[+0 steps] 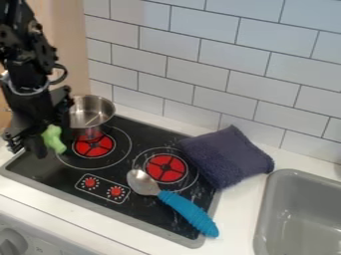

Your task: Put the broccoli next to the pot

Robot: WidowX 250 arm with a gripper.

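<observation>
Before me spread a white countertop (236,219), with a grey rectangular sink (293,174) set into it. On it sat a black stovetop (148,135) with red burners, bearing a shiny round metal pot (92,113) and a blue-handled metal spoon (190,211). A dark purple-blue cloth (226,154) overlapped stovetop and countertop.

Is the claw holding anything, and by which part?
The claw holds the broccoli by its upper end; whether that's head or stem, I can't tell.

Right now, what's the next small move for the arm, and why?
Probably a gentle lowering onto the stove: the gripper holds the broccoli beside the pot, but its height is hard to judge.
</observation>
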